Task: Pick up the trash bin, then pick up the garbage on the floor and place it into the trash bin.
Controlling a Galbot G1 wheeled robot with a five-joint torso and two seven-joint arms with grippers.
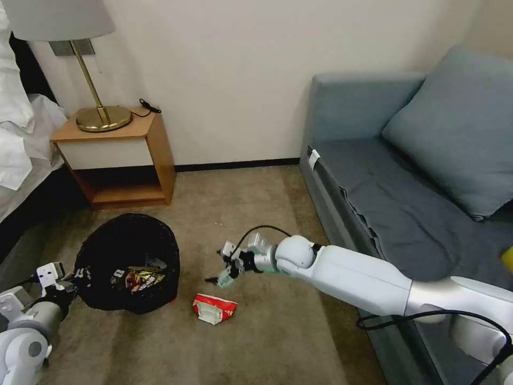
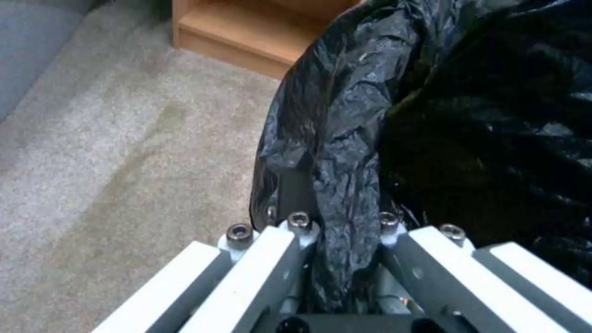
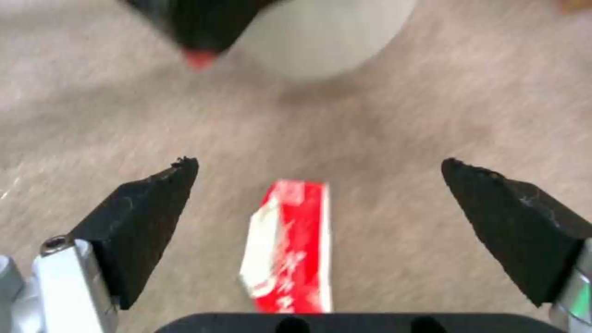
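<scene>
left gripper (image 2: pixel 342 259) pinching the trash bin (image 1: pixel 128 262) rim, holding it over the carpet by the nightstand (image 1: pixel 120 155) | dark-gold wrapper (image 1: pixel 140 278) lying inside | red-white wrapper (image 1: pixel 214 308) waiting on the carpet | right gripper (image 1: pixel 227 274) hovering above it, wide open, empty | right wrist view showing wrapper between jaws
</scene>
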